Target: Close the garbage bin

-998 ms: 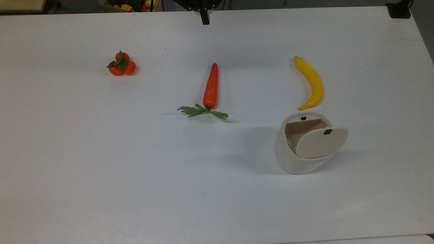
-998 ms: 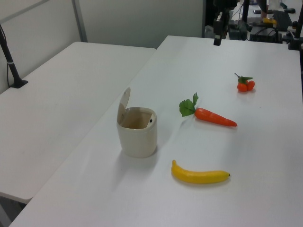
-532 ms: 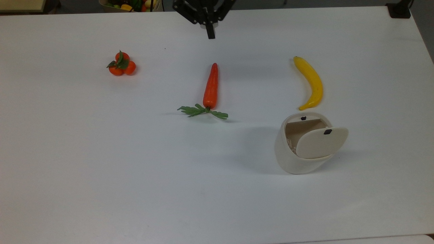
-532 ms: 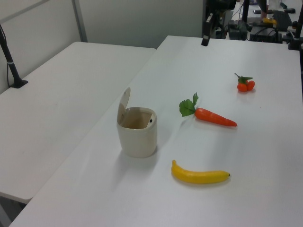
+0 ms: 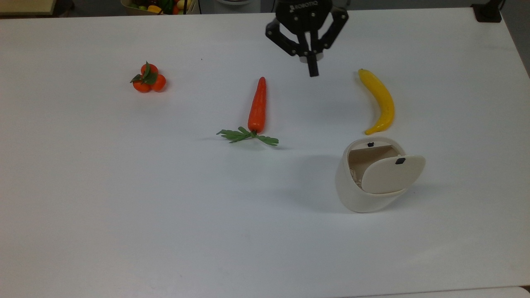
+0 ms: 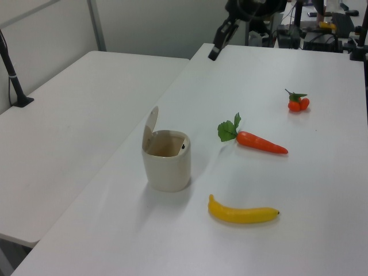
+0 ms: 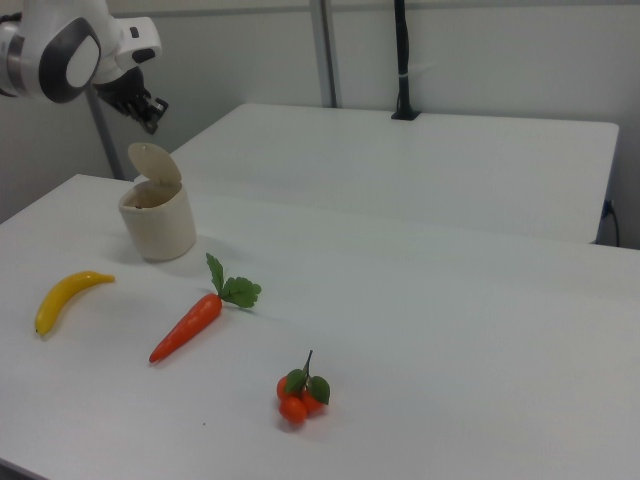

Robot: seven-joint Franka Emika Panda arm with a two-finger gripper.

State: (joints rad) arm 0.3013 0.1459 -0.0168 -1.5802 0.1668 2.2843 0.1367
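Note:
The cream-white garbage bin [image 5: 360,196] stands on the white table at the top view's lower right, just below the banana's tip. Its flat lid [image 5: 391,174] is swung up and open, showing the beige inside and a small black tab. In the left view the garbage bin [image 6: 167,167] has its lid [image 6: 150,122] standing nearly upright. The right view has the garbage bin [image 7: 158,228] at the far left. My black gripper [image 5: 313,71] hangs shut above the table, between the carrot and the banana and well away from the bin. It holds nothing.
A yellow banana [image 5: 381,101] lies just beyond the bin. An orange carrot [image 5: 257,105] with green leaves lies mid-table, and a cluster of small tomatoes [image 5: 149,78] at the top view's left. A second white table [image 6: 69,121] adjoins in the left view.
My gripper has come in from the table's far edge, moving toward the top view's right and down the frame, closer to the banana and the bin. Bin, lid and fruit have not moved.

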